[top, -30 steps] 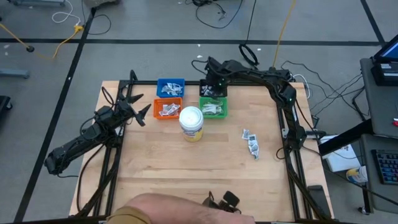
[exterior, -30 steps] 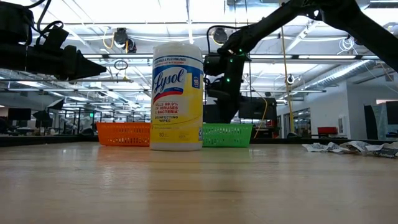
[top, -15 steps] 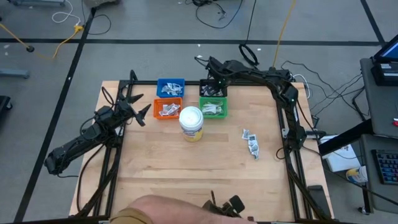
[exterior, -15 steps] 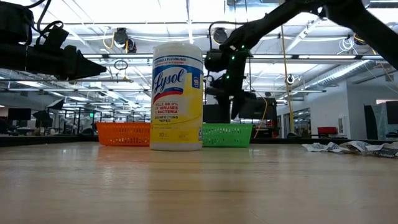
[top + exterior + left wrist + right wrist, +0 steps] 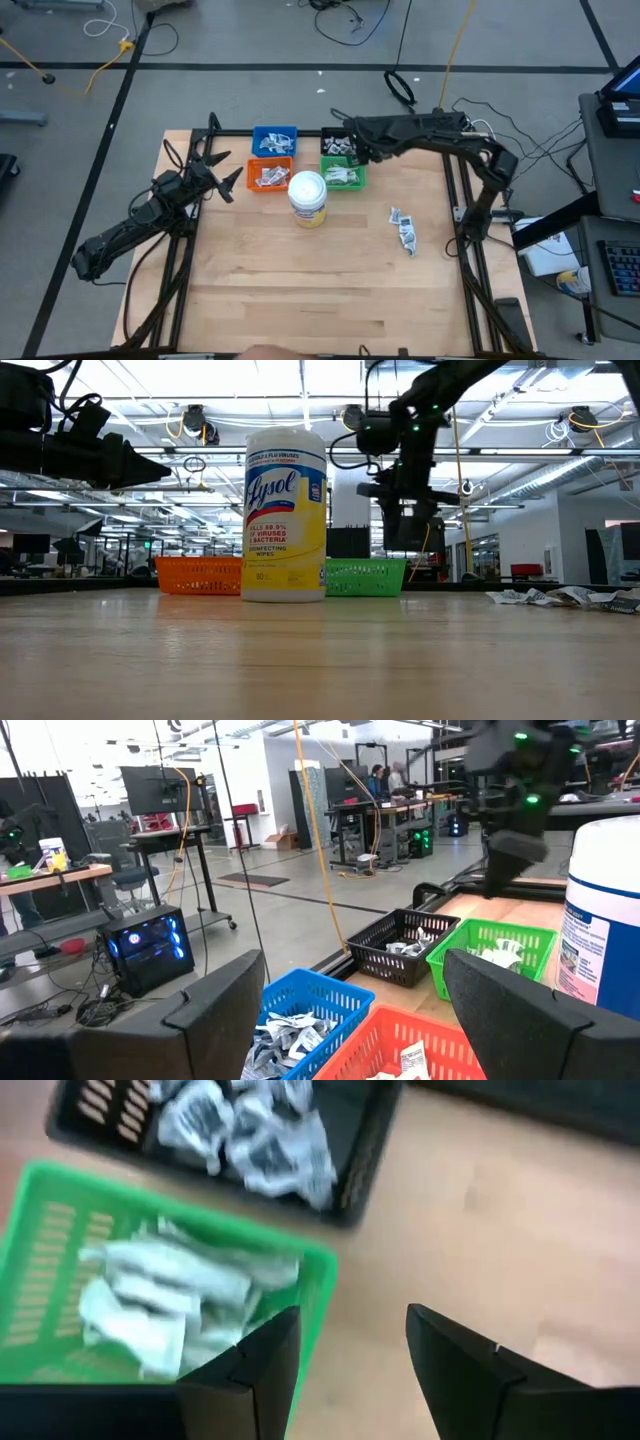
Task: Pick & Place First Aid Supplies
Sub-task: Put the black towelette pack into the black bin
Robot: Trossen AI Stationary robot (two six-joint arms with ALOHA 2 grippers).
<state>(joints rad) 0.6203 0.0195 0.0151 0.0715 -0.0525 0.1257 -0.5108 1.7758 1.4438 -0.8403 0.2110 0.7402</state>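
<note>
Wooden tabletop (image 5: 300, 270) now shows the right gripper (image 5: 362, 152), jaws parted and empty, swung off the black mesh bin (image 5: 338, 146) toward the remaining white packets (image 5: 403, 229), while the left gripper (image 5: 228, 181) waits wide open.

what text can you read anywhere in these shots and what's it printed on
"Lysol": brand on the yellow-labelled jar, low view.
"Disinfecting wipes": small print low on that label, barely legible.
The label's other lines are too small to read.
Dark marks on the packets in the black bin: blurred, unreadable.
</note>
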